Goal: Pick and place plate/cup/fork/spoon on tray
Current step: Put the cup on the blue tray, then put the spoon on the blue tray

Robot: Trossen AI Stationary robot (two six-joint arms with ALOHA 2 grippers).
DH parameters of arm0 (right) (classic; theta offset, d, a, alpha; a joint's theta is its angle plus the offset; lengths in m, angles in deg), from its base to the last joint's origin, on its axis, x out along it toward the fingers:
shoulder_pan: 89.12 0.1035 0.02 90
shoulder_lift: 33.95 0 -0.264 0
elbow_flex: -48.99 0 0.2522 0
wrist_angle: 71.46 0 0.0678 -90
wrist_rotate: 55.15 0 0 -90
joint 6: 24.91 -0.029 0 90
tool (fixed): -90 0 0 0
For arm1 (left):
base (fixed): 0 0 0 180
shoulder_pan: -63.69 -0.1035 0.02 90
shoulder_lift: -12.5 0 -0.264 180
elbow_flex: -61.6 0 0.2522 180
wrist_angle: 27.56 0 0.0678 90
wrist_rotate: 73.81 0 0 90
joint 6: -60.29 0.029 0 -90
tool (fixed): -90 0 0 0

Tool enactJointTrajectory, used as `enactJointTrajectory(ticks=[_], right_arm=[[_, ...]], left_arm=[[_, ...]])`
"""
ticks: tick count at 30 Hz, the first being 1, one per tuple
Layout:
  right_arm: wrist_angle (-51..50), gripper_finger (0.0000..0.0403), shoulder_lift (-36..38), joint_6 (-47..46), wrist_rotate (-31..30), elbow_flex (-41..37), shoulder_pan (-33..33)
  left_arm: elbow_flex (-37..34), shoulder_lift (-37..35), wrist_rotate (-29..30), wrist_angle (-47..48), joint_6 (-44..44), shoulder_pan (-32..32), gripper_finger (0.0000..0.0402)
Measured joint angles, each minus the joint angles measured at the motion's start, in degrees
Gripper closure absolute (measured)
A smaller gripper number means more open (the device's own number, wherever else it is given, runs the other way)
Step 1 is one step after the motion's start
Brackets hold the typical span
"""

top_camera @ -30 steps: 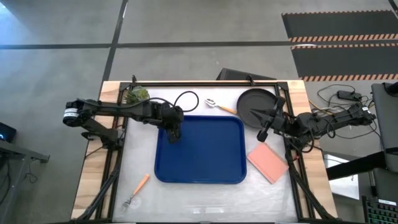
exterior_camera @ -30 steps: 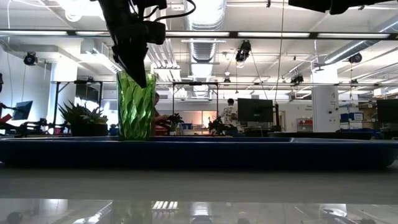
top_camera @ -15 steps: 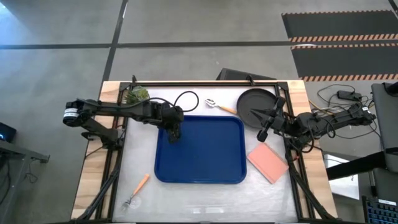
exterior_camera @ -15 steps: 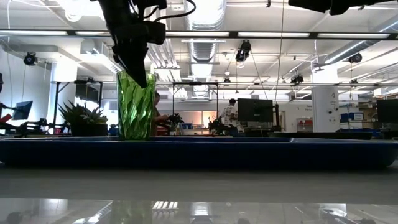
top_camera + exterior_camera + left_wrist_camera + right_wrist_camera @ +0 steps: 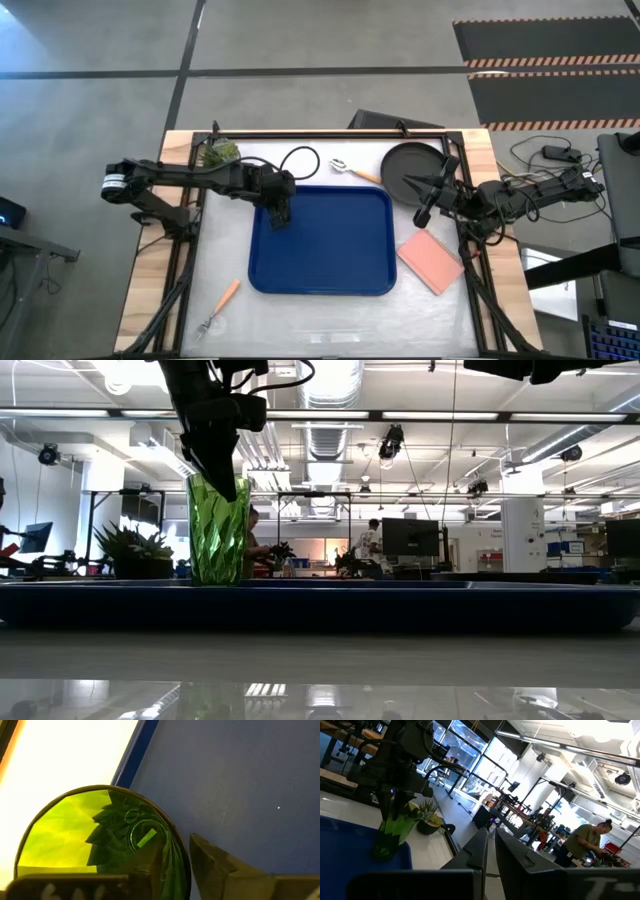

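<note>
Potted plant, black cable loop, pink pad, table

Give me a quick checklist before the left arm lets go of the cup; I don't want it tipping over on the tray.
1. Cup upright: ok, it stands straight in the low view.
2. Cup base down on the tray: ok, its bottom meets the tray floor in the low view, near the far left corner.
3. Cup clear of the tray rim: ok, though close; the left wrist view shows the rim right beside it.
4. Left gripper hold: ok, one finger inside the cup rim, one outside.
5. Right gripper out of the way: ok, over the table by the plate, past the tray's right edge.
6. Fork and spoon: ok, both on the table.
</note>
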Motion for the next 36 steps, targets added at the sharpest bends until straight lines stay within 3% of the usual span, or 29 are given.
enactJointTrajectory(ticks=[11, 19, 29, 36], right_arm=[[0.0, 0.0376, 0.0, -0.6, 0.0, 0.0, 0.0], [0.0, 0.0376, 0.0, -1.2, 0.0, 0.0, 0.0], [5.1, 0.0376, -2.2, -4.9, 2.5, 0.2, 0.0], [-0.8, 0.0376, -11.6, -16.9, 3.3, 6.6, 0.0]], left_arm=[[0.5, -0.8, 0.0, 0.2, 0.3, 0.0, 0.0260], [1.9, -3.8, 0.0, 0.4, 0.5, 0.0, 0.0256], [1.6, -14.5, 0.2, -0.3, 5.5, 0.3, 0.0255], [-5.0, -24.8, 1.8, -19.7, 13.7, 2.7, 0.0255]])
